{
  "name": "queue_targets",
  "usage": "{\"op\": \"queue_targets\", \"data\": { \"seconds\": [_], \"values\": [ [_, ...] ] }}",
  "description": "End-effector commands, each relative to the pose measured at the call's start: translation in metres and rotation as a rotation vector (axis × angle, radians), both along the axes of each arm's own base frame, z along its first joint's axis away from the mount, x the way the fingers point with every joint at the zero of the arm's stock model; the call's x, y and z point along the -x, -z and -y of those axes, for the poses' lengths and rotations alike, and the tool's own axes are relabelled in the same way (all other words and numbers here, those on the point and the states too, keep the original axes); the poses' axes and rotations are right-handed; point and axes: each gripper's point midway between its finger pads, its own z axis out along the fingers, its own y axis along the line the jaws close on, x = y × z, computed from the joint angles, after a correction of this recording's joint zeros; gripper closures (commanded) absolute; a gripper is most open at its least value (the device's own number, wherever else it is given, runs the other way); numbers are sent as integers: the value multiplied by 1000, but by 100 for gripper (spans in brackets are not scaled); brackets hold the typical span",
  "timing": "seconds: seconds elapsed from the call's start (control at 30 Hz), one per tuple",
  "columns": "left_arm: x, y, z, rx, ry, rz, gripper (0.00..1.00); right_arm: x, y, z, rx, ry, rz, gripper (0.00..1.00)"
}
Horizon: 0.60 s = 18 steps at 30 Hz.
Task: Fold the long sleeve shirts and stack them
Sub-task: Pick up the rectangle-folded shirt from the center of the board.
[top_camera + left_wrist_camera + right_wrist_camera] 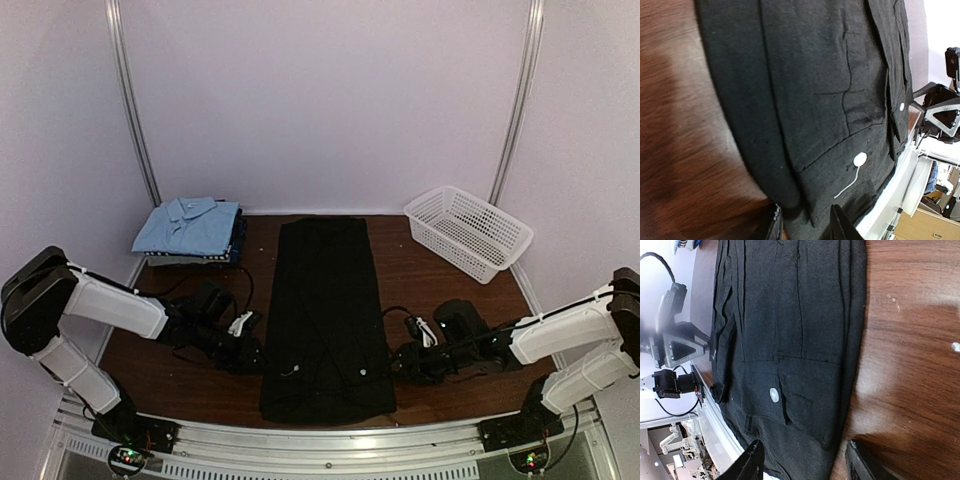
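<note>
plain black fabric shirt (325, 310) lies lengthwise between left gripper (250, 355) and right gripper (402, 360), both open at its near edges.

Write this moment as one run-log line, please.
black shirt: flat, narrow strip | left gripper: open, straddling near-left edge | right gripper: open, straddling near-right edge | folded shirts: far-left

Matt black cloth shirt (325, 310), glossy wood table (420, 280)
</note>
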Motion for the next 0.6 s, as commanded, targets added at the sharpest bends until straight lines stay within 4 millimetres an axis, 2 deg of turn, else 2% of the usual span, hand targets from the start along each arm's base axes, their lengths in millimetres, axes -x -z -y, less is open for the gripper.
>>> {"op": "queue_targets", "data": {
  "seconds": [0.0, 0.23, 0.57],
  "values": [
    [-1, 3, 5, -8, -5, 9, 66, 4, 8, 0, -6, 11, -19, 44],
    [5, 4, 5, -14, 10, -6, 66, 7, 11, 0, -16, 17, -38, 49],
    [19, 10, -6, -48, 32, -44, 64, 8, 17, 1, -18, 23, -57, 55]
  ]
}}
